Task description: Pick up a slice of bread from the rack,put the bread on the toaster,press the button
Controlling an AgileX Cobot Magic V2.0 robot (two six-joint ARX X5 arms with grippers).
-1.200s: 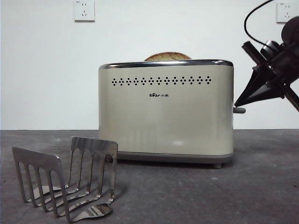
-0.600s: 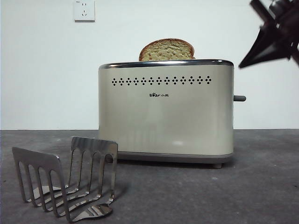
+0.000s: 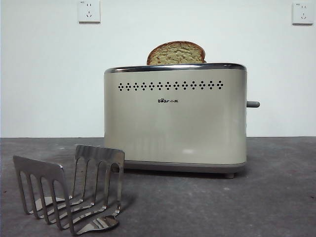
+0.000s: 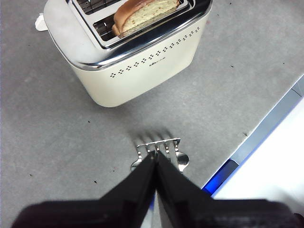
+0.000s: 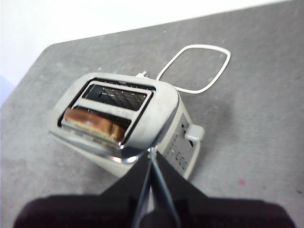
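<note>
The slice of bread stands upright in the near slot of the cream toaster, its rounded top sticking out above the chrome rim. The grey button juts from the toaster's right end, high up. The steel rack sits at front left with nothing in it. My left gripper hangs shut high above the rack, away from the toaster and bread. My right gripper is shut, high above the toaster, with the bread and button below it. Neither gripper shows in the front view.
A white cable loop lies on the grey table behind the toaster. Two white wall sockets are on the back wall. The table's edge with a blue strip runs close to the rack.
One second ago a gripper was at the lowered button and the bread sat deep in the toaster. The button and bread then rose, and the gripper lifted up out of the front view.
</note>
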